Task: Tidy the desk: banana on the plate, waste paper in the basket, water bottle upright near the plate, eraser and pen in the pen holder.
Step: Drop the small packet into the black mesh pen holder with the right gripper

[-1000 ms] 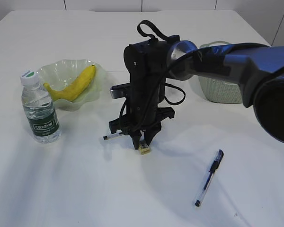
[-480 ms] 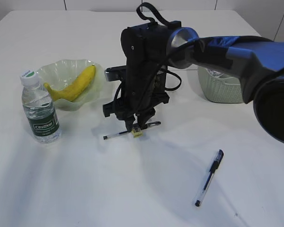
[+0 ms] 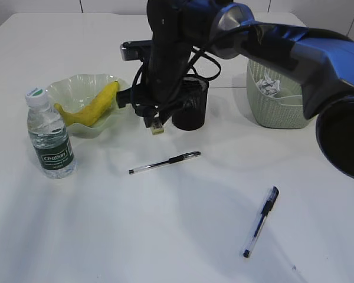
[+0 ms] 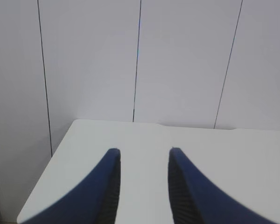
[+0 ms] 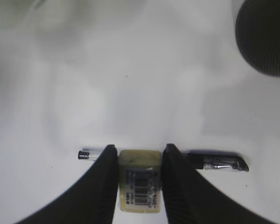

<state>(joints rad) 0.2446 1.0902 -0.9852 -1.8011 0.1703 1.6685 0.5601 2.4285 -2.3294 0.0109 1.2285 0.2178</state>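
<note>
- Now that the eraser has been carried up off the tabletop, it is seen hanging in the air, pinched by the right pincer, where a second ago it was still being gripped down at the surface.
- The black pen that lay right against the pincer at that point is now left well below it, flat on the tabletop.
- From this, the pickup is judged done and the carry to the pen holder under way; the holder is found just beside the pincer, toward the far right.
- In the right wrist view the eraser is clamped between the two jaws, its barcoded face turned to the camera and its long axis running along the jaws, pointing downward.
- The pen is seen lying crosswise beneath the pincer, its capped end to the right.
- The left pincer is held spread with nothing between its jaws, only tabletop beyond it.
- A second, blue pen is left far below and to the right.
</note>
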